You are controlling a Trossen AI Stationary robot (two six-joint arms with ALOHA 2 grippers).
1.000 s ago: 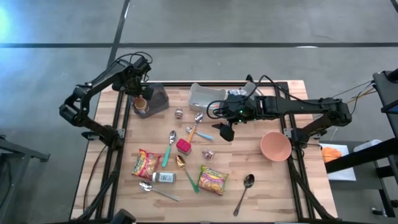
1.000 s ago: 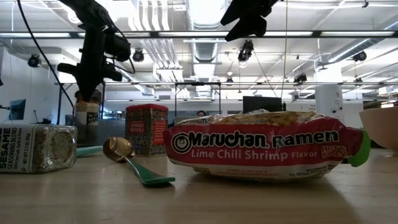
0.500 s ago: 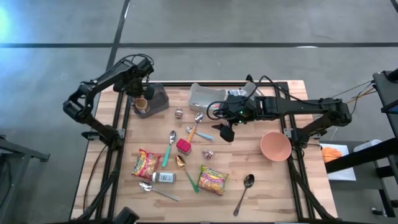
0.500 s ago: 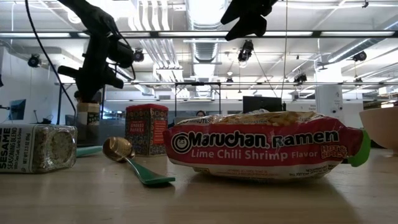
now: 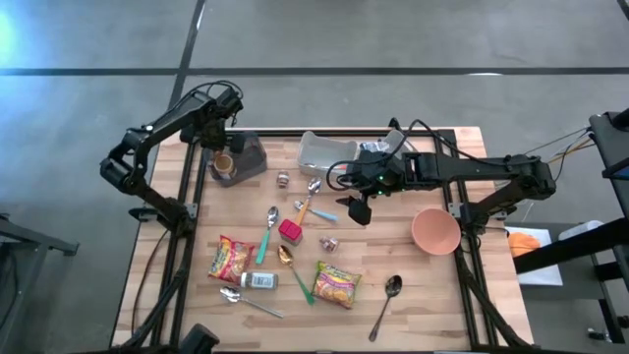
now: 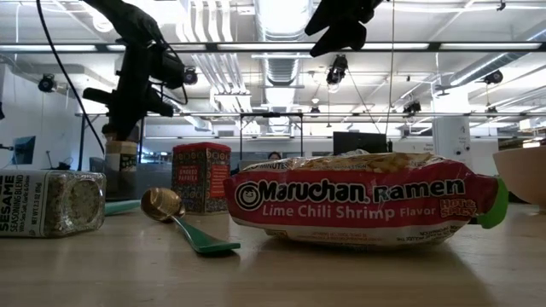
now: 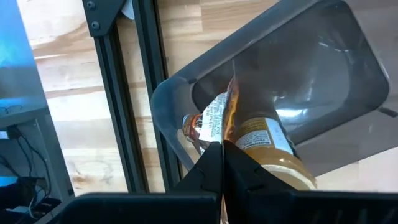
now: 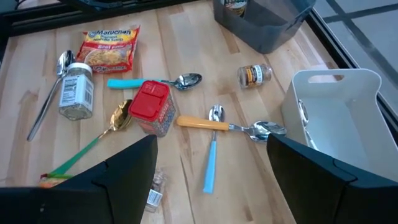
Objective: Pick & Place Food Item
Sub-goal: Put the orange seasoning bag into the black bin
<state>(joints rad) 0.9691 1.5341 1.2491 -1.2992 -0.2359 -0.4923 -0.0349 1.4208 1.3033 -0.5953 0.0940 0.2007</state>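
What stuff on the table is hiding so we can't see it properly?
- Jar in the grey bin: left wrist view, its lower part is covered by the left gripper; its label is unreadable.
- Pink bowl: low view, cut off by the picture's edge.
- Small bottle: right wrist view, label too small to read.
- White bin: high view, partly under the right arm.

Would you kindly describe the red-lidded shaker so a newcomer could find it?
Start at the white bin on the table's far edge and come toward mid-table. The red-lidded shaker lies between a teal-handled spoon and an orange-handled spoon. It is the only red-topped item.
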